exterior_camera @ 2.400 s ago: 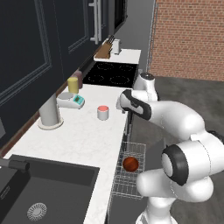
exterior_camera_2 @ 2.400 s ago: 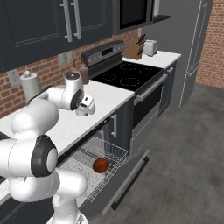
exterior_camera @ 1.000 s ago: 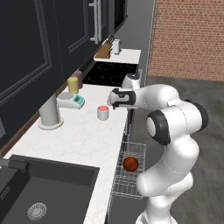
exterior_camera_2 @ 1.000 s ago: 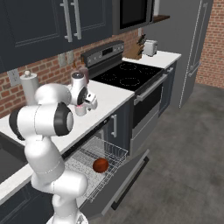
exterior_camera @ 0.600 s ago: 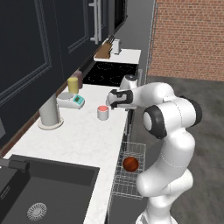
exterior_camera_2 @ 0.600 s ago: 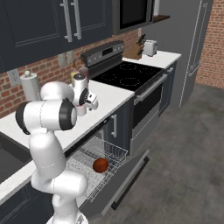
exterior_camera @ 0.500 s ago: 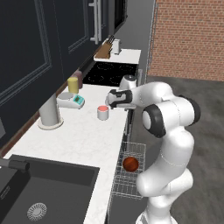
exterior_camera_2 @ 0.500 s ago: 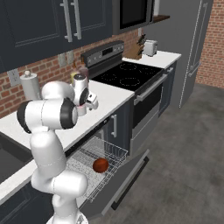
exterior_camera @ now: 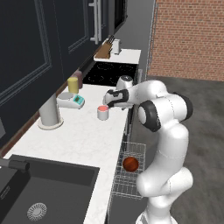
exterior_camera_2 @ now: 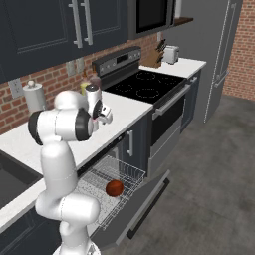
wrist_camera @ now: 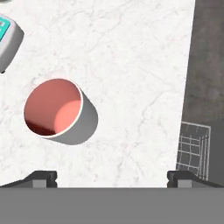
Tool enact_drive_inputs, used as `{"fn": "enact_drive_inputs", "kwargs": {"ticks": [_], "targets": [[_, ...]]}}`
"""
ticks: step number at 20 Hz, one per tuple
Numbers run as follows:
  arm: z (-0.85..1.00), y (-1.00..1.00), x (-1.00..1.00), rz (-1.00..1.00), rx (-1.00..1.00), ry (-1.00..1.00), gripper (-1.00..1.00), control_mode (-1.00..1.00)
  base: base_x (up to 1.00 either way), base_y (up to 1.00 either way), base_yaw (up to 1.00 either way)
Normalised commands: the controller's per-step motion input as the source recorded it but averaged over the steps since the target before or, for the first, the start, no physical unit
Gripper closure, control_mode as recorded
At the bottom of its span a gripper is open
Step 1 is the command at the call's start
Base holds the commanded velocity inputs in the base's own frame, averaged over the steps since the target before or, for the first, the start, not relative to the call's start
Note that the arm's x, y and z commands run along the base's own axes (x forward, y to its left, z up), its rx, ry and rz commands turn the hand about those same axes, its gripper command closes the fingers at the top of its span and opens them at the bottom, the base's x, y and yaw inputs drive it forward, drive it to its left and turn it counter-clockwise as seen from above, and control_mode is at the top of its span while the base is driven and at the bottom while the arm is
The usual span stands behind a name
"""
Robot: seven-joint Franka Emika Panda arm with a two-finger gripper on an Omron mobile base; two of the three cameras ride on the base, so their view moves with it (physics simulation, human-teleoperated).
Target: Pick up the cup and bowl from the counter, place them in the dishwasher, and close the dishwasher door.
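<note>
Hovering above the worktop (exterior_camera: 83, 131), the robot's fingers (wrist_camera: 111, 177) stood spread wide with nothing between them, their dark tips showing at both lower corners of the hand view. The cup (wrist_camera: 59, 111), pale grey outside and salmon-red inside, stood upright and mouth up on the white marbled stone, off to one side of the line between the tips, so the hand probably needed to shift sideways before descending around it. In the left base view the cup (exterior_camera: 103, 112) sat just beside the wrist, near the worktop's front edge and well apart from the yellow cylinder (exterior_camera: 73, 85) and the tall grey cylinder (exterior_camera: 49, 112) nearer the wall. A teal-faced scale (exterior_camera: 72, 100) lay between those and the cup.

The bowl (exterior_camera_2: 114, 188) already rested in the pulled-out wire rack (exterior_camera_2: 102, 187) of the dishwasher (exterior_camera: 127, 175), which suggested half the loading was done. The dishwasher door (exterior_camera_2: 137, 209) hung lowered, left open presumably so the cup could follow the bowl before closing. The wide spread of the fingers looked chosen to clear the cup's rim on the way down; a careless sideways nudge could tip the light cup or push it toward the edge.
</note>
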Motion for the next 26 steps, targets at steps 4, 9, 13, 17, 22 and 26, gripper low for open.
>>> {"fn": "enact_drive_inputs", "kwargs": {"ticks": [4, 9, 13, 17, 22, 26], "targets": [[-0.15, 0.08, 0.32, 0.00, 0.00, 0.01, -1.00, -1.00, 0.00, 0.00, 0.00], [-0.16, 0.06, 0.32, 0.00, 0.00, 0.01, -1.00, -1.00, 0.00, 0.00, 0.00], [-0.20, 0.03, 0.34, 0.00, 0.00, 0.01, -1.00, -1.00, 0.00, 0.00, 0.00], [-0.24, 0.05, 0.34, 0.00, 0.00, 0.01, -1.00, -1.00, 0.00, 0.00, 0.00], [-0.25, 0.03, 0.35, 0.00, 0.00, 0.01, -1.00, -1.00, 0.00, 0.00, 0.00], [-0.18, 0.05, 0.32, 0.00, 0.00, 0.01, -1.00, -1.00, 0.00, 0.00, 0.00]]}}
